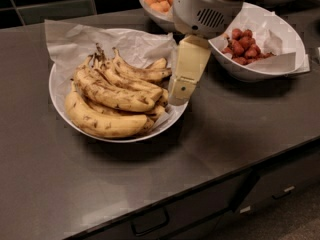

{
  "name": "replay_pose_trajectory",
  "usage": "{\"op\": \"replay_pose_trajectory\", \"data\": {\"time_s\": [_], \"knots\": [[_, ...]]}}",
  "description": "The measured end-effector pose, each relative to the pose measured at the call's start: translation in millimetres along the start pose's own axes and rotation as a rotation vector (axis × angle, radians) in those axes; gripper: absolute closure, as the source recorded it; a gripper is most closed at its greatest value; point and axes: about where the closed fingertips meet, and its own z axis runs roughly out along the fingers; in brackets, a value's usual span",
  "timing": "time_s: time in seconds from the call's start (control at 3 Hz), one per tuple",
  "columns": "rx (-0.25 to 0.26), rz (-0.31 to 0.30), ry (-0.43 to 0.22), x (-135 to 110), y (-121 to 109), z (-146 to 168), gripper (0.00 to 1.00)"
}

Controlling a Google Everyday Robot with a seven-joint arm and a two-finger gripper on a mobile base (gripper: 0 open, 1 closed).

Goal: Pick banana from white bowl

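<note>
On the counter (225,134), nearer its left edge, the white bowl (56,99) holds the banana (117,93). It lies across the middle of the pile over a plumper banana (105,123), stem toward the left edge. The gripper (179,91) hangs at the bowl's right rim, just beside the banana's right tip. I cannot tell whether it is spread or closed.

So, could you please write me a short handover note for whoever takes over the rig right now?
Tool: hangs at the right rim of the white bowl, beside the pile of fruit, with no banana in it as far as the view shows.
Banana: the long, dark-streaked one lies across the middle of the pile in the bowl.
Bowl of red fruit: just right of the arm, so mind it.
Done: approach to the bowl.
Left: move over the banana, grasp it, lift it out.
</note>
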Motion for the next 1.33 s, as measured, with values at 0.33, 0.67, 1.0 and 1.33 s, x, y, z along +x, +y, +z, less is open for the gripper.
{"op": "replay_pose_trajectory", "data": {"time_s": [0.33, 0.67, 1.0, 1.33], "knots": [[0.006, -0.003, -0.015, -9, 1, 1, 0.00], [0.003, 0.019, -0.062, -20, 5, 6, 0.01], [-0.035, 0.002, -0.117, -36, 8, 15, 0.18], [-0.079, -0.041, -0.164, -55, 14, 21, 0.37]]}}
